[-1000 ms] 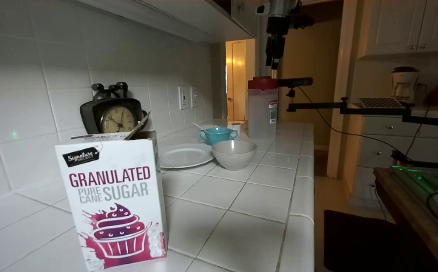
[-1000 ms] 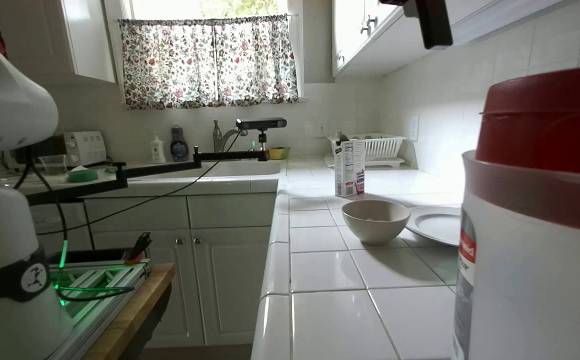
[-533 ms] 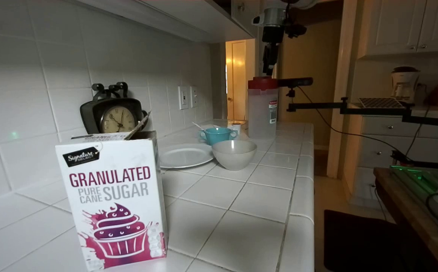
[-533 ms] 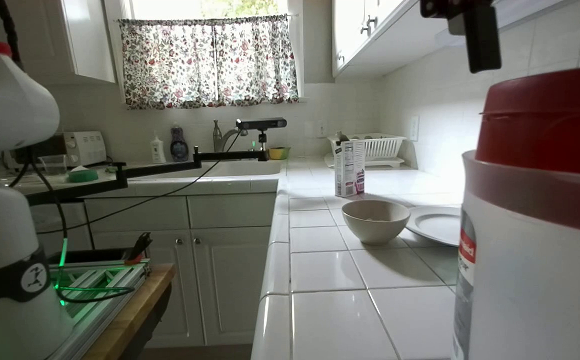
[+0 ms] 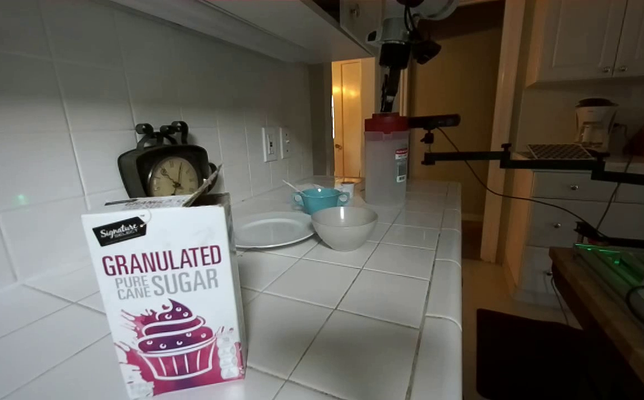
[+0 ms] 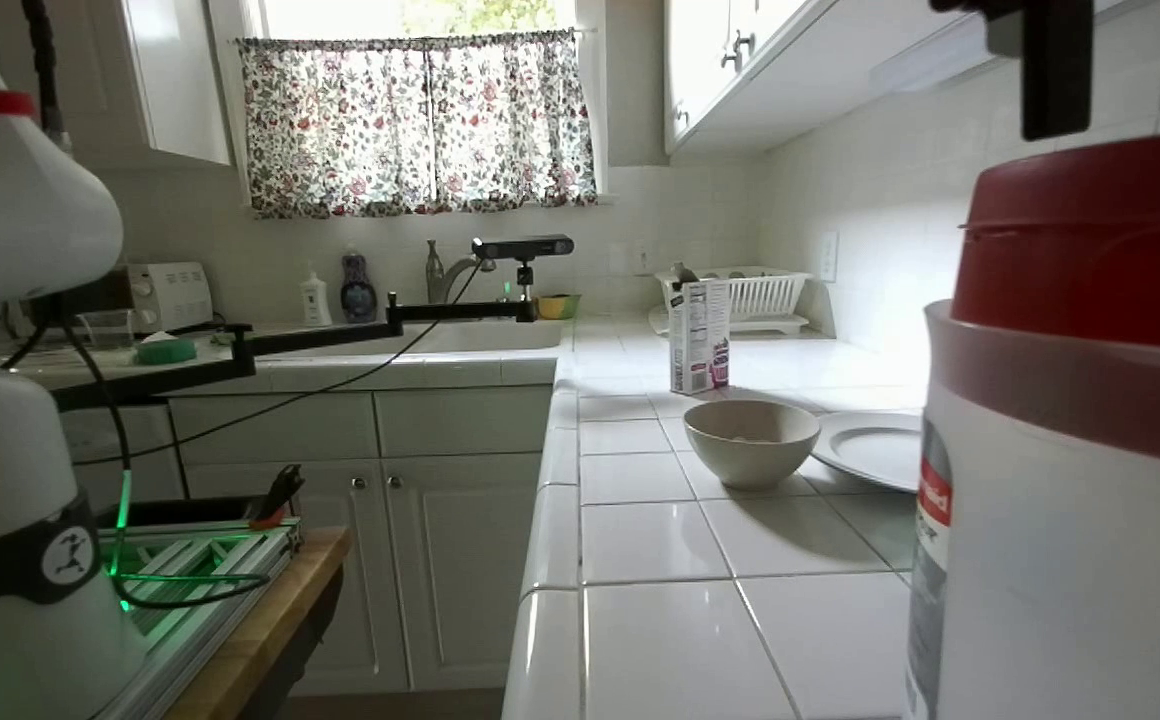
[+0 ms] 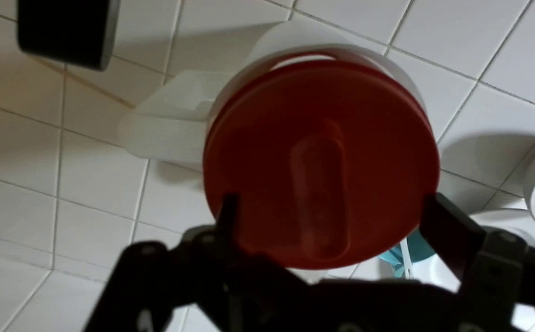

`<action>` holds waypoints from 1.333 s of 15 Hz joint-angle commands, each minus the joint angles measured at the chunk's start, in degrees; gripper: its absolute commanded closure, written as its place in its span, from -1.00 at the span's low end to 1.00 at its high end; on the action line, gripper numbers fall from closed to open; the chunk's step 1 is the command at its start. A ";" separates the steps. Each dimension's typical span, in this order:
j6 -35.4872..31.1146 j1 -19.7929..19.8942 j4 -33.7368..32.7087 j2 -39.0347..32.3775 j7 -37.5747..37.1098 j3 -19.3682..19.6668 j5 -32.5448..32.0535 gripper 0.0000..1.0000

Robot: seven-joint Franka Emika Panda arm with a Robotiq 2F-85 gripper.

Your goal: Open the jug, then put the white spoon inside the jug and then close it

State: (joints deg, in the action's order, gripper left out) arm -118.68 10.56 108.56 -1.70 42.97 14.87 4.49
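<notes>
1. White square tiles cover the table [image 5: 355, 339] and the wall [image 5: 78, 161] beside it in a kitchen.
2. Nearest in an exterior view stands an upright sugar box [image 5: 161, 300], its front lettered "Granulated Pure Cane Sugar"; just behind it is a dark clock [image 5: 171, 172] with a pale round face.
3. Farther along, an off-white bowl [image 5: 345, 233] sits just beside a flat white plate [image 5: 272, 229].
4. Behind these stands a turquoise cup [image 5: 321, 201] with two handles. The white spoon [image 7: 406, 259] slants out over its rim, only a slim handle showing.
5. Beyond the cup, the jug [image 5: 380, 166] stands upright on the table, tall, narrow and of cloudy clear plastic. Its round red lid [image 5: 387, 123] is on; the wrist view shows a raised bar [image 7: 323, 198] across the lid's middle.
6. Above the lid, the claw [image 7: 331, 208] points down. Its two black fingers [image 7: 447, 233] are spread wide, one on each side of the raised bar, with nothing in their grip. Whether they touch the lid is unclear.
7. Farthest back, past the jug, a door [image 5: 348, 111] glows in warm yellow light.
</notes>
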 commanded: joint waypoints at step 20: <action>6.47 2.00 -6.90 -1.37 2.56 -1.87 0.94 0.85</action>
State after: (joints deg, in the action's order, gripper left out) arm -115.25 11.54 103.90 -3.61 43.40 13.78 5.10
